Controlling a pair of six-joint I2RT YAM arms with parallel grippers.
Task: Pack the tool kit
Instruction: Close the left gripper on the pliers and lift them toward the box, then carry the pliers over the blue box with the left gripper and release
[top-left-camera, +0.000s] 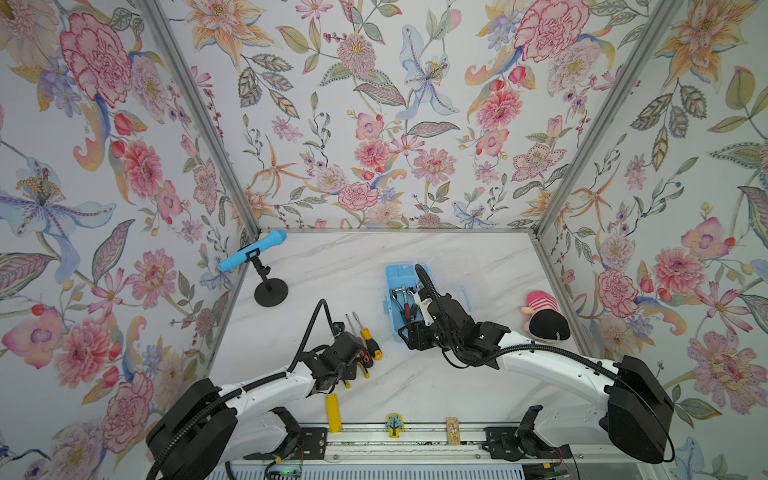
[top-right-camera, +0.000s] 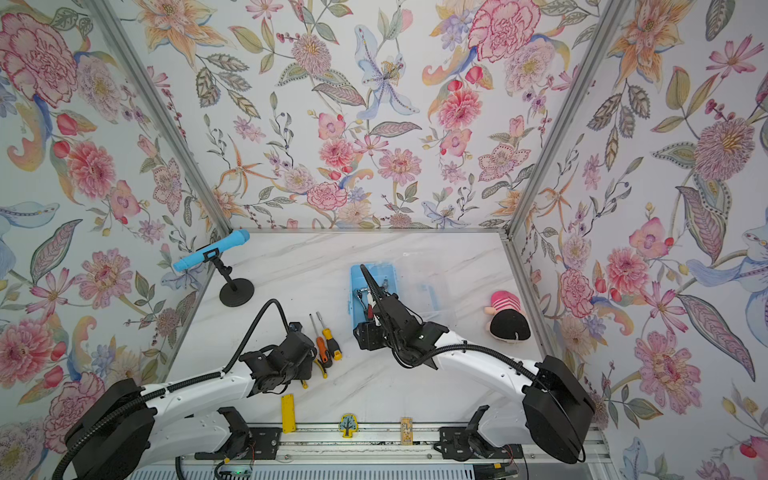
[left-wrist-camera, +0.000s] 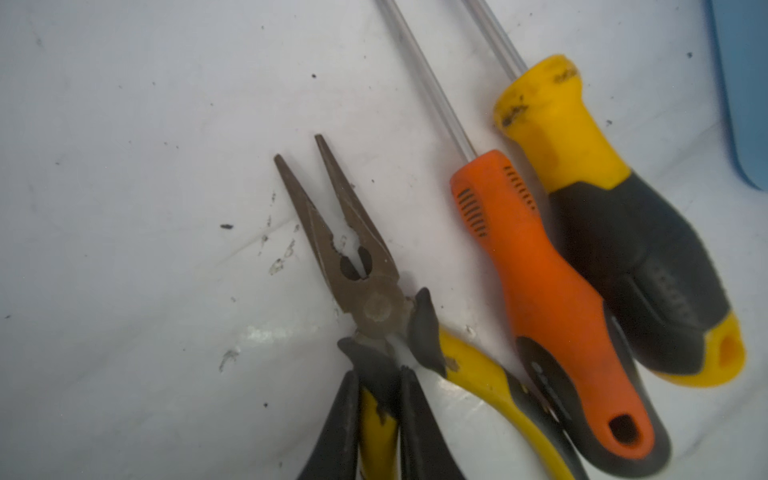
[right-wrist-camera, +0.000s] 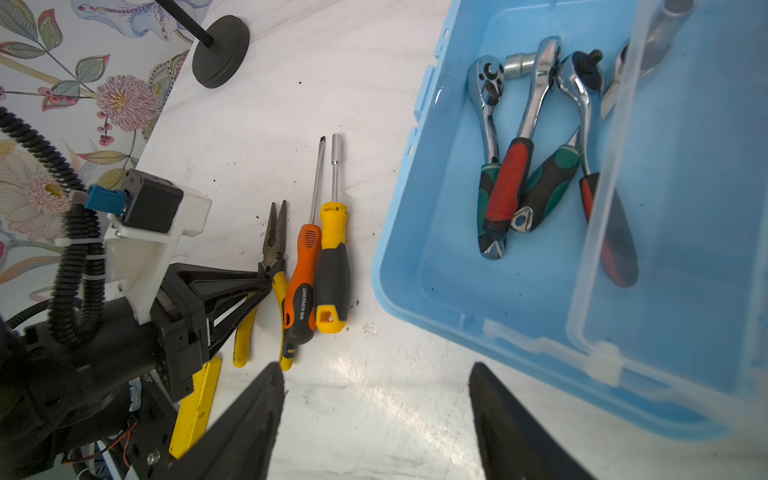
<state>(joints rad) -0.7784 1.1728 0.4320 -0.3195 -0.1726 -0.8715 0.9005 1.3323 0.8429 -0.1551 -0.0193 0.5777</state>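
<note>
Left wrist: end effector (left-wrist-camera: 379, 386) around pliers (left-wrist-camera: 361, 266) handle.

Orange screwdriver (right-wrist-camera: 305, 266) handle seemingly reads "GREENER".

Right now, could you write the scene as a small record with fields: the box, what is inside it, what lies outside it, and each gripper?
box: light-blue box, clear lid open
inside: ratchet wrenches
outside, on the table: pliers, orange screwdriver, yellow screwdriver, side by side
left gripper: jaws closed on one yellow handle of the pliers
right gripper: jaws open, empty, beside the box
</note>
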